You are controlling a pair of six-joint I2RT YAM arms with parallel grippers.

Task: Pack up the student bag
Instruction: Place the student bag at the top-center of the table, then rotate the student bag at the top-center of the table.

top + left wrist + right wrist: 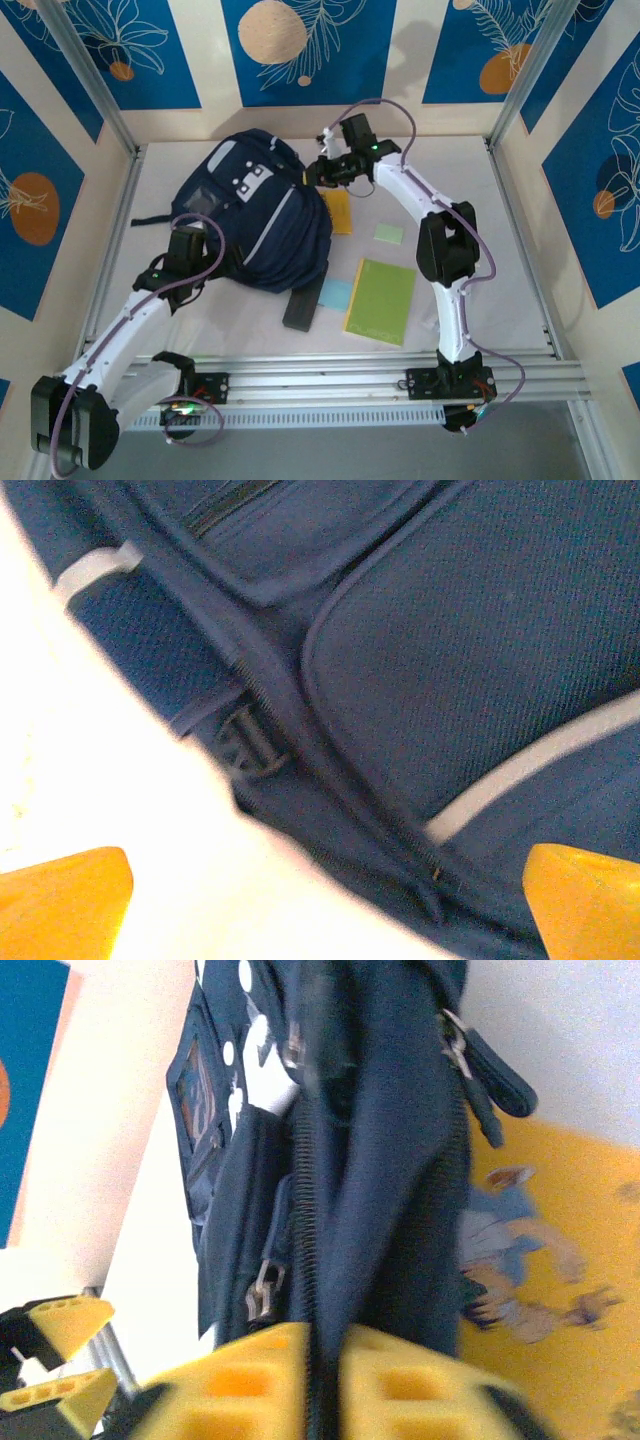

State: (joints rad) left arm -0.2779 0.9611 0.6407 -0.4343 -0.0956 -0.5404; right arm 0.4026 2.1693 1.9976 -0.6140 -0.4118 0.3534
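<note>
Right pincer (322,1365) clamps the student bag (250,220) along its zipper edge; left pincer (322,900) hangs spread wide over the bag's fabric.

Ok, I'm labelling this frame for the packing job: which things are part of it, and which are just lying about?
In the job: student bag; right fingers, pinched on its zipper edge; left fingers, open at its side.
Lying about: yellow book, green notebook, pale green note, light blue pad, black block.
</note>
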